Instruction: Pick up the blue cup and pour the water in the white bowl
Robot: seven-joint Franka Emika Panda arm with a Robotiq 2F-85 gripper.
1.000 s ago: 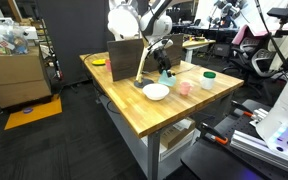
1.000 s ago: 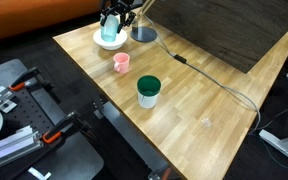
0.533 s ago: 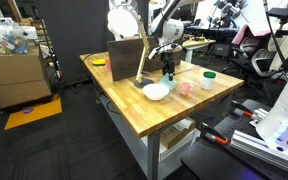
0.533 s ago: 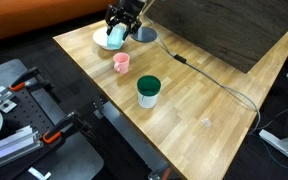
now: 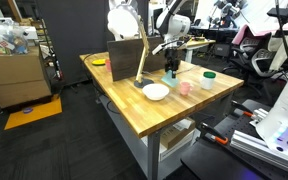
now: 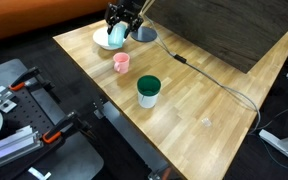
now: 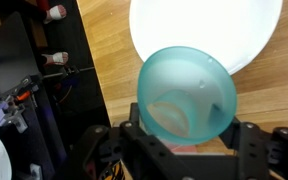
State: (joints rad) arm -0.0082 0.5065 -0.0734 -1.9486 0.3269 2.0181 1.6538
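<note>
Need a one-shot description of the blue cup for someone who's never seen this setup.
Start at the wooden table and find the white bowl near its far corner. The blue cup is right at that bowl, clamped in the gripper. It is the only teal cup and the only one held; the pink cup and green-topped white cup stand on the wood.

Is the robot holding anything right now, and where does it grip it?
Yes: the tool clamps the blue cup by its opposite side walls, above the white bowl's rim.
</note>
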